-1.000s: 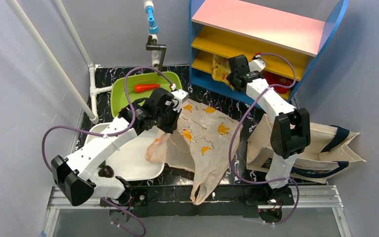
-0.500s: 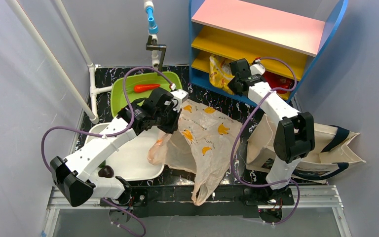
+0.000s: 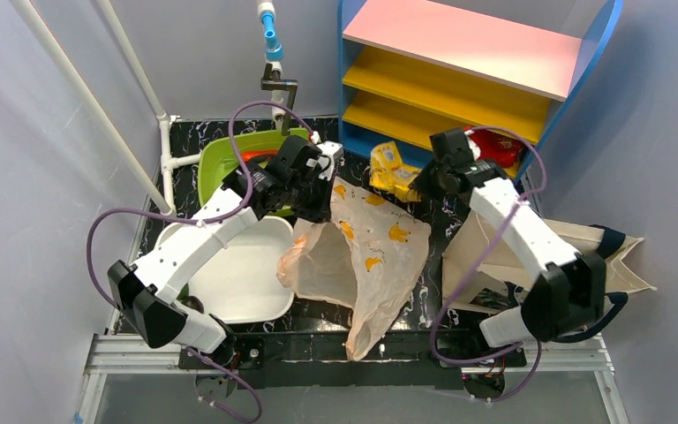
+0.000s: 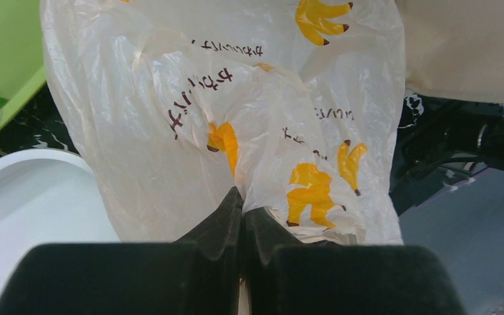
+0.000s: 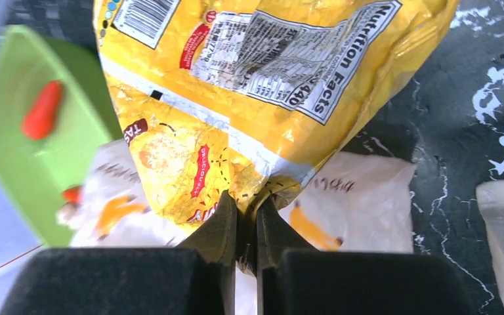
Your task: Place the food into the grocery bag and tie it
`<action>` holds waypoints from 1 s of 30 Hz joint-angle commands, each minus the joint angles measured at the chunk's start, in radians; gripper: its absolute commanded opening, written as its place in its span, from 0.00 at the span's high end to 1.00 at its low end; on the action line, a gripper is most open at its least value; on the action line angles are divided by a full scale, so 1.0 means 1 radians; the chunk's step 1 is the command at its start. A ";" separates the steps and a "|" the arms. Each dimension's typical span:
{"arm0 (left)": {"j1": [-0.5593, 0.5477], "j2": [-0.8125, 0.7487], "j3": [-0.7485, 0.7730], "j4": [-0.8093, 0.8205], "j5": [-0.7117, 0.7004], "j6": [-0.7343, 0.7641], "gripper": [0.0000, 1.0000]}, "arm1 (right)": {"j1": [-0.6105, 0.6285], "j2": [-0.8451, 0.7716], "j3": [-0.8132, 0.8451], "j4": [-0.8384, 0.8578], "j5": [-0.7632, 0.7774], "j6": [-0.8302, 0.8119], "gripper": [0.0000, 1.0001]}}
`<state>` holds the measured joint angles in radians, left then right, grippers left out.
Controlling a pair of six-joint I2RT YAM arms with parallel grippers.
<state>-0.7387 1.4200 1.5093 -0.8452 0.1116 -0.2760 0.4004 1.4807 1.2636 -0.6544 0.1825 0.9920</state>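
The beige grocery bag (image 3: pixel 372 256) with banana marks hangs from my left gripper (image 3: pixel 322 199), which is shut on its upper edge (image 4: pixel 243 200); the bag drapes down to the table's front edge. My right gripper (image 3: pixel 425 181) is shut on the crinkly yellow packet (image 3: pixel 391 168) and holds it in the air beside the bag's top, seen close in the right wrist view (image 5: pixel 249 85). The orange-red vegetable (image 3: pixel 256 155) lies in the green basin (image 3: pixel 221 159), partly hidden by my left arm. A red piece (image 3: pixel 494 141) sits on the shelf's lower level. The dark brown ball is hidden.
A blue shelf unit (image 3: pixel 485 62) with yellow and pink boards stands at the back right. A cream canvas tote (image 3: pixel 574 265) with navy handles lies at the right. A white tub (image 3: pixel 229 283) sits front left. White pipes run up the left wall.
My right gripper has pulled the yellow packet off the shelf and carried it forward towards the bag. My left gripper has lifted the bag's edge up and back.
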 commanded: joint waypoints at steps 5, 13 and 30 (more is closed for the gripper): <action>0.005 0.081 0.145 -0.100 0.034 -0.166 1.00 | 0.000 -0.282 -0.013 0.089 -0.065 -0.035 0.99; 0.016 0.230 0.338 -0.192 0.039 -0.305 1.00 | -0.001 -0.430 0.011 0.095 -0.254 -0.033 0.99; 0.124 0.410 0.503 -0.146 0.173 -0.480 1.00 | -0.002 -0.612 -0.138 0.413 -0.747 0.063 0.99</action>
<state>-0.6258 1.8275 1.9450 -0.9932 0.2344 -0.7155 0.3996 0.8940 1.1610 -0.4198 -0.3923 1.0046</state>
